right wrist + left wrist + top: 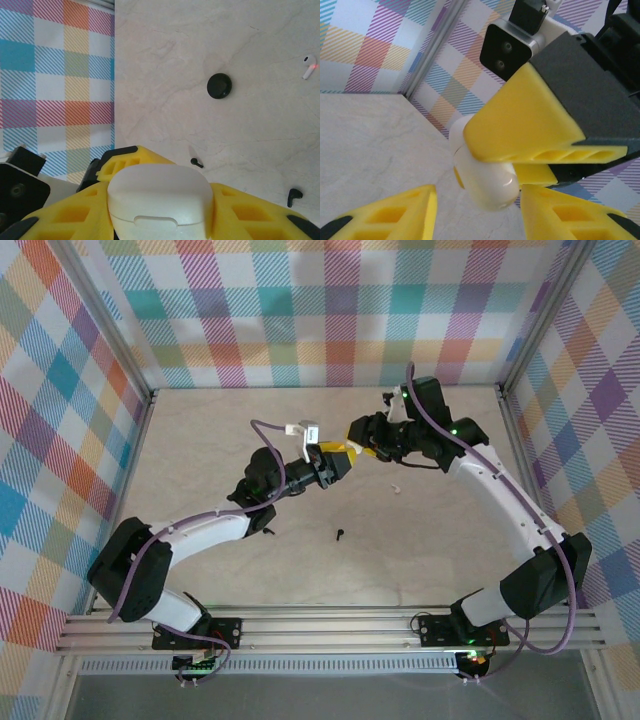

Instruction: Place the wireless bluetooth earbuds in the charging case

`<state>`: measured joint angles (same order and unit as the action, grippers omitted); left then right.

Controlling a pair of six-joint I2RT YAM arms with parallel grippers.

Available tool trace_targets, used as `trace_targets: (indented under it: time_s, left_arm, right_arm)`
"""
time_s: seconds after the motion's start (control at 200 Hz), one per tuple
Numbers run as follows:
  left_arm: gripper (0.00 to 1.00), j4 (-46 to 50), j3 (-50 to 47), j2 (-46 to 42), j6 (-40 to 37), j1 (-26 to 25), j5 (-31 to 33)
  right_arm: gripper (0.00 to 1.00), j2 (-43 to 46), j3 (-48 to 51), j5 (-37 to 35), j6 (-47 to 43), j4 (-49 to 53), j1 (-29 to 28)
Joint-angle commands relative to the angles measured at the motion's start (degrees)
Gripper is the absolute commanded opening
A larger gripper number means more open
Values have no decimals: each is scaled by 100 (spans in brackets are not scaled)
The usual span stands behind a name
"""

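The right jaws clamp a white, rounded plastic charging case (157, 195), its lid shut, clear of the table. The left jaws stand narrowly apart around its free end, with a gap showing on one side. On the pale marbled table (165, 60) lie a white stemmed earbud (307, 66), a black stemmed earbud (196, 162), a second black earbud (294, 196) and a round black case (220, 86).

White case (157, 197), apparently shut; loose earbuds (308, 66)

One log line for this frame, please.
right gripper: shut on case | left gripper: open around case | white earbud, black earbud: loose on table
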<state>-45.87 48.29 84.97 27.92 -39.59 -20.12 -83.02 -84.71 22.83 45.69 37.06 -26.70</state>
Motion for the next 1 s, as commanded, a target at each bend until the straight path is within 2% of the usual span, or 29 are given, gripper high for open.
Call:
trace_targets:
  time_s: [0.0,0.08,0.235,0.345,0.515,0.565,0.65,0.755,0.88,0.995]
  left_arm:
    - [47,-308,279,153,86,48,-80]
    - [44,-368,337,250,125,50,-102]
    - [26,-432,390,353,187,48,-141]
    - [15,-359,389,332,237,48,-141]
    - [8,-268,375,283,631,158,-311]
    - [7,-339,336,254,806,233,-388]
    - [7,-481,231,130,1054,369,-506]
    - [7,-409,215,-141,1173,533,-787]
    - [7,-230,263,-527,1315,687,-1055]
    - [4,287,417,-877,1288,707,-1158]
  right_arm:
    - [36,163,107,66,52,-28,2]
    - [36,201,158,111,104,-87,-2]
    - [38,241,174,125,133,-118,-2]
    - [48,277,166,99,98,-170,-2]
    - [71,531,176,12,-121,-399,57]
    - [75,750,296,-30,-217,-642,129]
    - [76,1320,793,-164,-332,-1355,281]
    - [68,1903,1395,-99,-400,-2230,438]
    - [63,1993,1612,448,-438,-2785,466]
    - [60,1974,2029,788,37,-3642,464]
